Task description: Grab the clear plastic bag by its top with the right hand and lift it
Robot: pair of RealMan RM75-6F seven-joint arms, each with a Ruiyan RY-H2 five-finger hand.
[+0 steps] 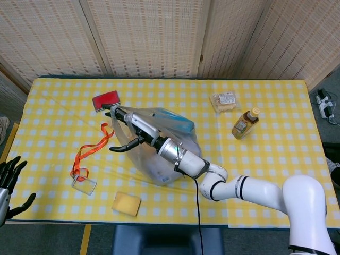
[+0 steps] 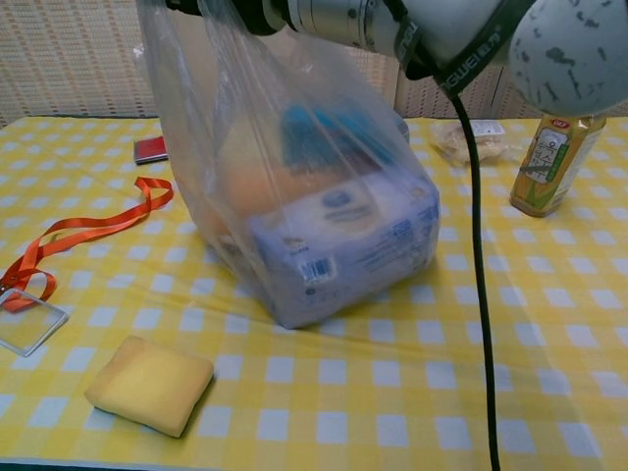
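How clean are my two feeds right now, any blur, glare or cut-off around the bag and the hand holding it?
Head view: even light, sharp; the right hand grips the clear bag by its top, both fully in frame. Chest view: the bag takes up the upper middle of the frame, its contents hazy through the film, only soft sheen, no harsh glare; the hand is mostly cut off at the top edge; the bottle looks slightly soft.
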